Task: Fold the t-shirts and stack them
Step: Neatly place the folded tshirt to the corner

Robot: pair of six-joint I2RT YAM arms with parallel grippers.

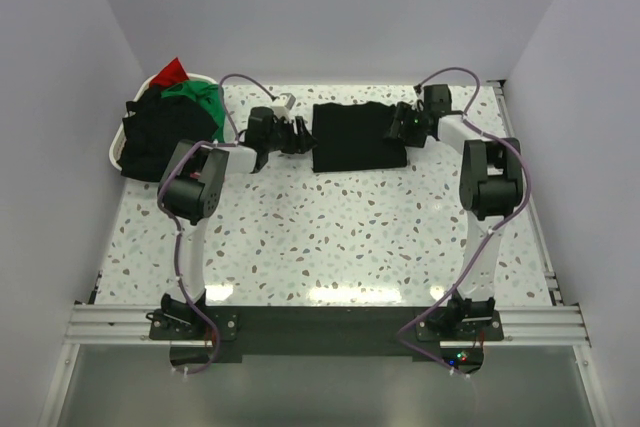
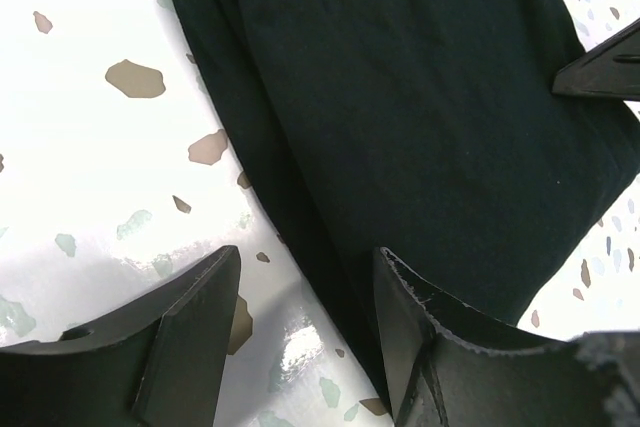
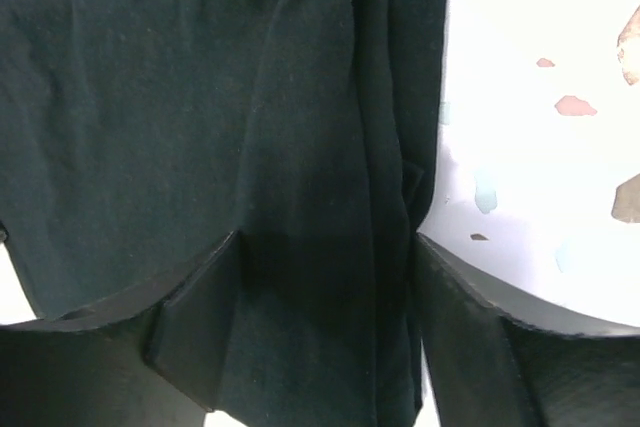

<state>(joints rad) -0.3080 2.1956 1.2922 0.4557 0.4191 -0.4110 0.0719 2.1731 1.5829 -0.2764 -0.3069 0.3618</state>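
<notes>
Speckled terrazzo tabletop (image 1: 330,237), folded black cloth t-shirt (image 1: 358,135), long axis left-right, left gripper (image 2: 305,267) and right gripper (image 3: 325,247) spread astride its ends (fold layers show in wrist views only)

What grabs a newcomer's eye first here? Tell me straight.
A folded black t-shirt lies far-middle on the table, with the left fingers and right fingers parted astride its opposite edges. At far left, a white basket overflows with black, green and red shirts.
</notes>
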